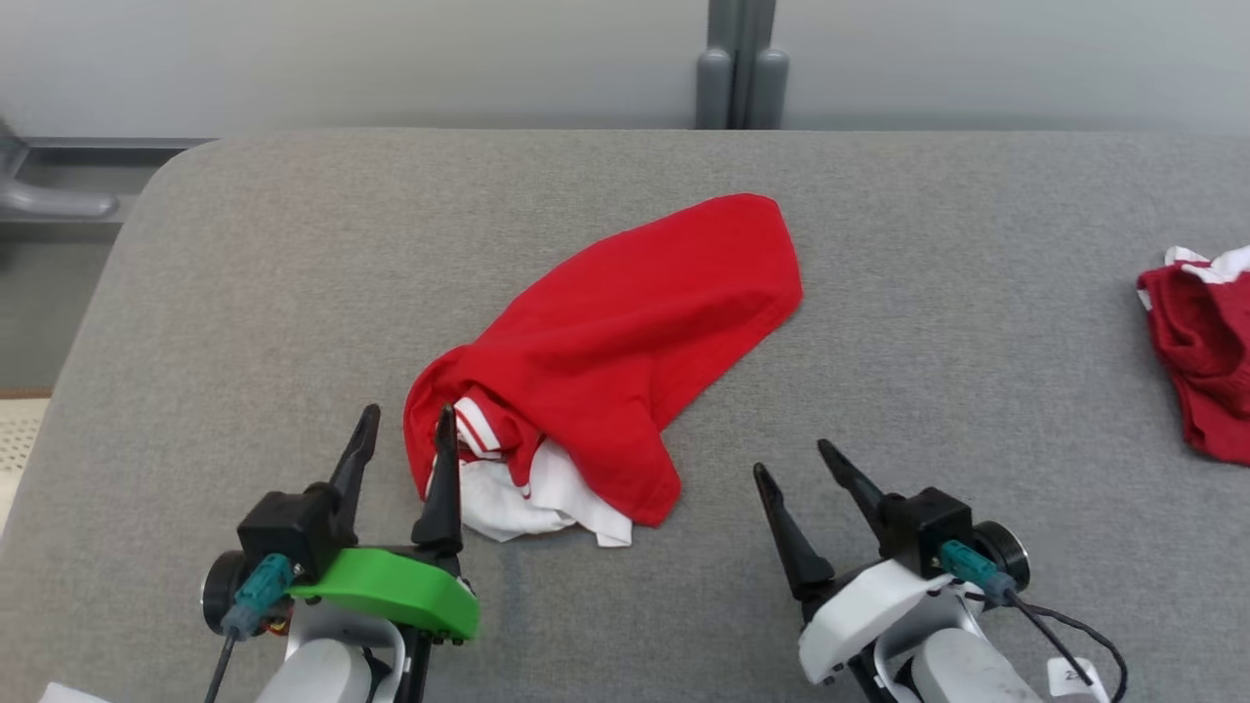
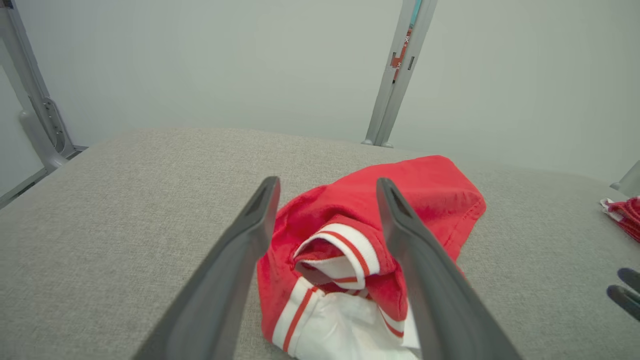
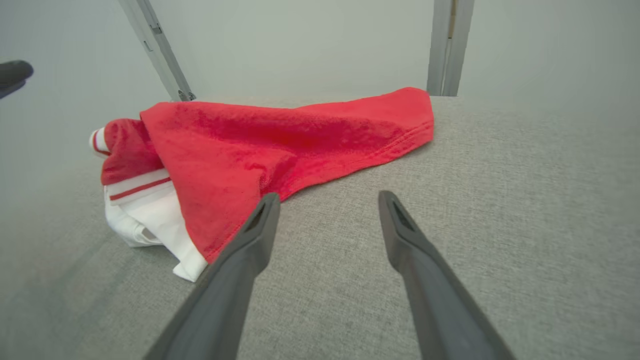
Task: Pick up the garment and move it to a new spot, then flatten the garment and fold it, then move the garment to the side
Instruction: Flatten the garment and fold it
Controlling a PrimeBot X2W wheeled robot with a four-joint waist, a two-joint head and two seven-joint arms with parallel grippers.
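Observation:
A red garment point(image 1: 625, 342) with white, red-striped trim lies crumpled in the middle of the grey padded table point(image 1: 244, 293); its bunched white end points toward me. My left gripper point(image 1: 406, 418) stands open at that near-left end, one finger over the cloth edge, nothing clamped. In the left wrist view the left gripper point(image 2: 327, 186) frames the garment point(image 2: 430, 185) and its striped trim point(image 2: 345, 245). My right gripper point(image 1: 789, 456) is open over bare table, right of the garment. In the right wrist view the right gripper point(image 3: 327, 198) sits just short of the garment point(image 3: 280, 140).
A second, darker red cloth with white trim point(image 1: 1206, 342) lies at the table's right edge, and shows as the second cloth point(image 2: 625, 212) in the left wrist view. A grey post point(image 1: 740, 63) stands behind the table against a pale wall. The table's left edge drops off near a rail point(image 1: 59, 200).

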